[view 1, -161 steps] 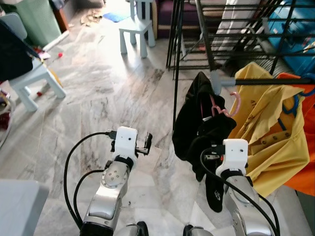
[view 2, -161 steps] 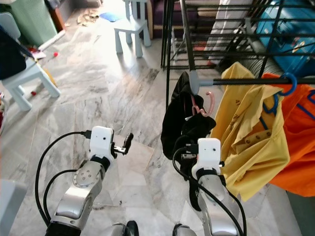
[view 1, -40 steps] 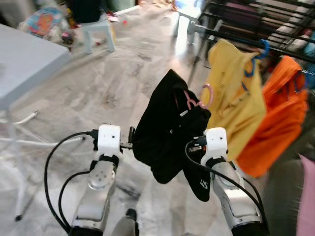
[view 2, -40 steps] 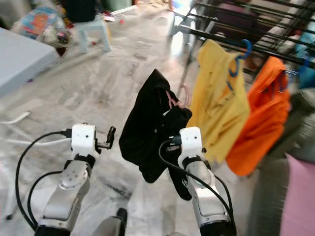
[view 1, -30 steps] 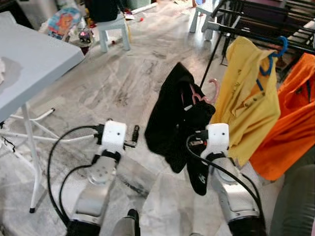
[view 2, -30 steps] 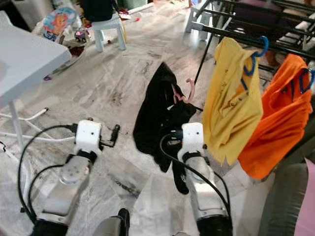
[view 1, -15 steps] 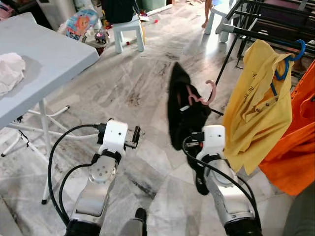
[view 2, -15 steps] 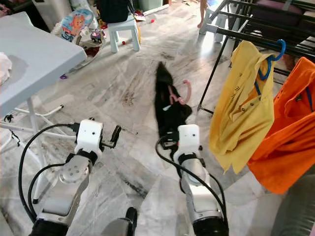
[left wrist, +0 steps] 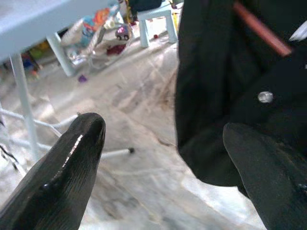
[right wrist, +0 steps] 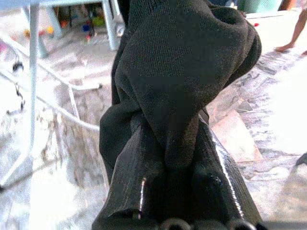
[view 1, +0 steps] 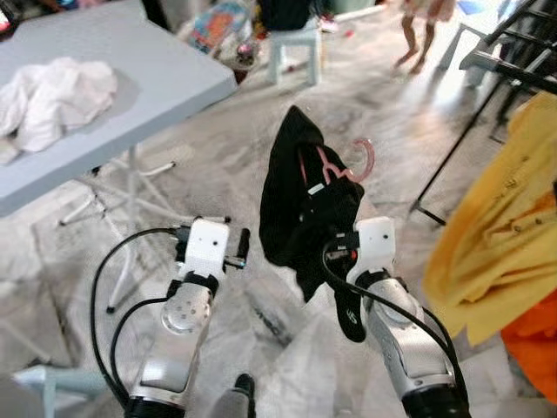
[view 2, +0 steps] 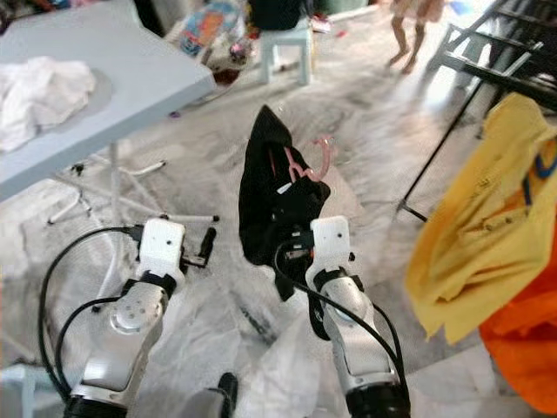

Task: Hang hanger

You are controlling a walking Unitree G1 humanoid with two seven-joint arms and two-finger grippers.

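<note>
Right end effector [right wrist: 168,191] raised forward, fingers clamped on black garment [view 1: 300,200] with pink hanger [view 1: 344,165]. Left end effector [left wrist: 158,163] extended alongside, fingers spread, empty.

A pink hanger [view 1: 341,168] carries a black garment [view 1: 291,200], its hook curling upward and to the right. The cloth hangs bunched and drooping above the marble floor, pinched at its lower folds by the right gripper [right wrist: 168,158].
</note>
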